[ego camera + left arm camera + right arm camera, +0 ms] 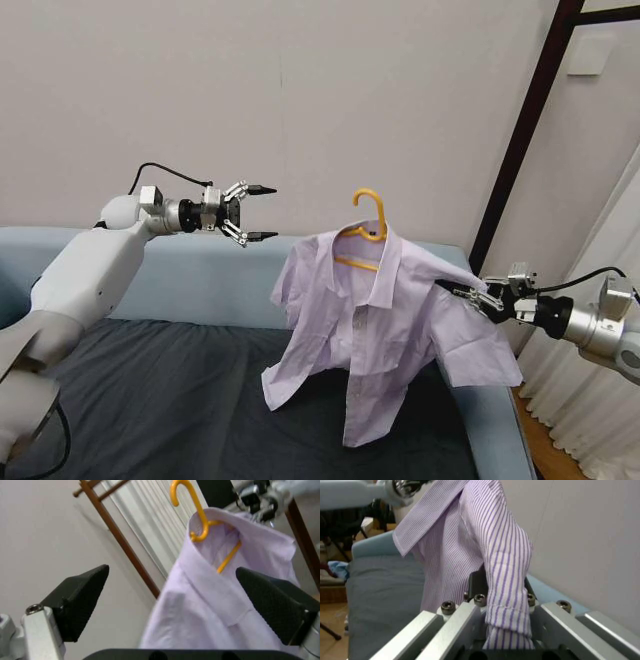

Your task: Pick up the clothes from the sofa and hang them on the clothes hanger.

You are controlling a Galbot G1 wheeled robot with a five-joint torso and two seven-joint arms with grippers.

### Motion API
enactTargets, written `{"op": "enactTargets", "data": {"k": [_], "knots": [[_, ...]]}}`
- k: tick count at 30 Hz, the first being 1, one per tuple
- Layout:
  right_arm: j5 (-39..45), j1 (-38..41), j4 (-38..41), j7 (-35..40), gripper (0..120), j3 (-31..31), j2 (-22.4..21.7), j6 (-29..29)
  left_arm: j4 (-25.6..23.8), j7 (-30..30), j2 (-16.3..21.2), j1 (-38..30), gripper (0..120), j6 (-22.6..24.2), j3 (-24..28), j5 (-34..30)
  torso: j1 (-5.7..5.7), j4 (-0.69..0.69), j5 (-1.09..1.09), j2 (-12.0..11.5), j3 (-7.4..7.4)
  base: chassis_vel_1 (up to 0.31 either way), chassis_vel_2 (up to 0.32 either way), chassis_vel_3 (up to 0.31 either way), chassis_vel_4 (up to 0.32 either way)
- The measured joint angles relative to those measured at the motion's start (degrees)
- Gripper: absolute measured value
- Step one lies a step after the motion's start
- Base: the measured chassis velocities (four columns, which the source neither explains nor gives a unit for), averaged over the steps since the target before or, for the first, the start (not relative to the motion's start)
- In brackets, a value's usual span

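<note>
Holding the lilac striped shirt (380, 330), draped on a yellow hanger (380, 214), up above the blue sofa (190, 285); clamping its shoulder in the right gripper (468, 297). Hovering the left gripper (270, 212) nearby, spread wide, gripping nothing.

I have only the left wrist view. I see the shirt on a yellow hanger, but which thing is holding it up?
Observer: The right gripper is shut on the shirt at one sleeve.
Operator: Does my left gripper touch the shirt?
Observer: No. The left gripper is apart from it, to its left, about level with the collar.
Operator: What is below the shirt?
Observer: The sofa; the shirt hangs over its dark seat.
</note>
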Motion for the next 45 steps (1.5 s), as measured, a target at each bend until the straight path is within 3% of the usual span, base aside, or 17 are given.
{"op": "enactTargets", "data": {"k": [1, 5, 8, 15, 20, 21, 24, 26, 27, 31, 39, 45], "knots": [[0.0, 0.0, 0.0, 0.0, 1, 0.0, 0.0, 0.0, 0.0, 0.0, 0.0, 0.0, 100, 0.0, 0.0, 0.0, 0.00, 0.00, 0.00, 0.0, 0.00, 0.000, 0.000, 0.000, 0.000], [2.4, 0.7, 2.5, 2.3, 1, 3.3, -1.0, 0.3, -17.1, -15.7, 2.3, 13.5, 100, 2.2, -2.5, -3.1, 0.00, -0.03, 0.00, 0.0, -0.01, 0.000, 0.000, 0.000, 0.000], [2.6, 0.9, 3.5, 3.7, 1, 4.5, -1.8, -0.5, -21.3, -20.0, 1.8, 18.6, 100, 2.0, -3.2, -3.5, 0.00, -0.04, 0.01, 0.0, -0.01, 0.000, 0.000, 0.000, 0.000], [3.1, 0.8, 6.2, 8.9, 1, 6.6, -4.2, -3.8, -25.7, -25.4, -1.4, 28.0, 100, 1.1, -4.7, 2.8, 0.00, -0.03, 0.01, 0.0, 0.00, 0.000, 0.000, 0.000, 0.000], [3.8, 0.7, 9.5, 16.4, 1, 7.4, -4.9, -6.5, -30.2, -39.8, -4.4, 33.5, 100, 0.1, -4.7, 6.8, 0.00, -0.01, 0.02, 0.0, 0.00, 0.000, 0.000, 0.000, 0.000], [3.8, 0.7, 9.5, 16.4, 1, 7.4, -4.9, -6.5, -30.2, -39.8, -4.4, 33.5, 100, 0.1, -4.7, 6.8, 0.00, -0.01, 0.02, 0.0, 0.00, 0.000, 0.000, 0.000, 0.000], [4.2, 0.6, 11.0, 18.7, 1, 7.6, -4.4, -6.9, -32.9, -51.9, -7.2, 34.4, 100, 0.6, -3.5, 8.1, 0.00, -0.02, 0.02, 0.0, 0.00, 0.000, 0.000, 0.000, 0.000], [4.4, 0.5, 11.8, 19.6, 1, 7.6, -3.9, -7.1, -34.2, -59.1, -9.0, 34.2, 100, 1.5, -2.3, 8.3, 0.00, -0.02, 0.03, 0.0, 0.00, 0.000, 0.000, 0.000, 0.000], [4.4, 0.5, 11.8, 19.6, 1, 7.6, -3.9, -7.1, -34.2, -59.1, -9.0, 34.2, 100, 1.5, -2.3, 8.3, 0.00, -0.02, 0.03, 0.0, 0.00, 0.000, 0.000, 0.000, 0.000], [4.3, 0.1, 12.2, 19.5, 1, 7.5, -2.9, -7.1, -34.5, -69.6, -13.6, 31.6, 100, 3.4, 0.8, 9.3, 0.00, -0.02, 0.03, 0.0, 0.00, 0.000, 0.000, 0.000, 0.000], [3.4, -0.5, 11.5, 18.2, 1, 7.4, -2.1, -6.8, -31.8, -74.4, -19.1, 27.8, 96, 3.8, 3.9, 9.2, 0.00, -0.04, 0.03, 0.0, 0.00, 0.000, 0.000, 0.000, 0.000], [2.9, -0.5, 10.8, 17.3, 1, 7.1, -1.6, -6.6, -30.4, -75.1, -20.9, 27.4, 78, 2.6, 4.4, 8.6, 0.00, -0.02, 0.01, 0.0, 0.00, 0.000, 0.000, 0.000, 0.000]]}}
